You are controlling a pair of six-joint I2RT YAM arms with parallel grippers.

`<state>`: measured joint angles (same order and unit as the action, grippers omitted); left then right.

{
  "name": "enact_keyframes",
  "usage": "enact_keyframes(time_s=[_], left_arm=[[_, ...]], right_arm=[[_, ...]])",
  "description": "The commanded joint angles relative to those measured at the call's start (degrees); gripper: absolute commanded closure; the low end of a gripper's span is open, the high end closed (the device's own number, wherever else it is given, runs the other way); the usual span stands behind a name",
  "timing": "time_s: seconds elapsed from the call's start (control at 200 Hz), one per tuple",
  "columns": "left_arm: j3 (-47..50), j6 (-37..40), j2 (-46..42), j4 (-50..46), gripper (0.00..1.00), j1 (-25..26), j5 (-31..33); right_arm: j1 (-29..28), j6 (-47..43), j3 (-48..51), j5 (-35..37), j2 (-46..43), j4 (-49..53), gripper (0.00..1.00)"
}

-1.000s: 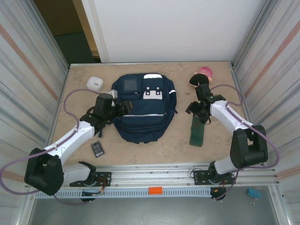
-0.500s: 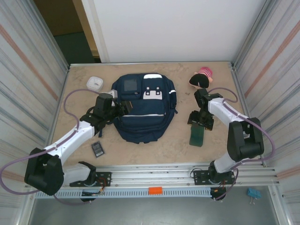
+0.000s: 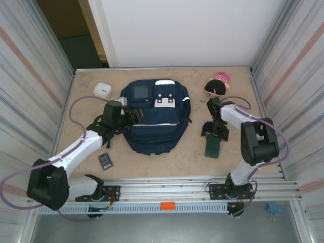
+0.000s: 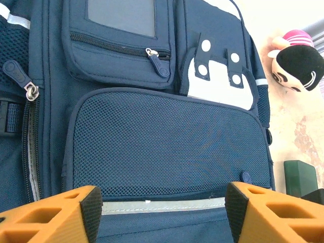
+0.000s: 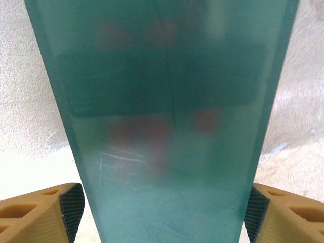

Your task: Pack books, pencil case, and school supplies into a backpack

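Our right hand [image 3: 214, 130] straddles the dark green pencil case, fingers apart, at the backpack's [image 3: 157, 130] 3 o'clock; our left hand [image 3: 130, 116] is spread too.

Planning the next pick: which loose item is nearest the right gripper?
The green pencil case, between the right gripper's fingers; the doll, black rectangle and white item lie farther off.

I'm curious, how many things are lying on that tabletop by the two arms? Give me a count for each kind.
Backpack: 1
Green pencil case: 1
Flat black rectangle: 1
White square item: 1
Doll head: 1
Total: 5
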<state>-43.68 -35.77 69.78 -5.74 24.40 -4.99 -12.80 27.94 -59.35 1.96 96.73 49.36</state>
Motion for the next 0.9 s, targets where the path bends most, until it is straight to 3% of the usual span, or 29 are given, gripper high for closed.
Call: enact_keyframes(time_s=[0.0,0.441,0.767,0.897], left_arm=[[-1.9,0.7,0.5,0.6,0.33,0.2,-0.8],[-0.7,1.1,-0.3,0.2,0.33,0.3,-0.8],[0.1,1.9,-2.7,-0.5,0.33,0.4,-1.1],[-0.1,6.6,-4.3,-0.8,0.33,0.4,-0.2]], right_arm=[[-0.4,-1.1,0.1,1.2,1.5,-0.6,0.19],[-0.1,0.4,3.3,-0.8,0.8,-5.4,0.31],[4.0,5.8,5.5,-8.4,-21.4,-9.4,0.38],[6.8,11.5,10.8,-16.2,-31.7,-18.7,0.39]])
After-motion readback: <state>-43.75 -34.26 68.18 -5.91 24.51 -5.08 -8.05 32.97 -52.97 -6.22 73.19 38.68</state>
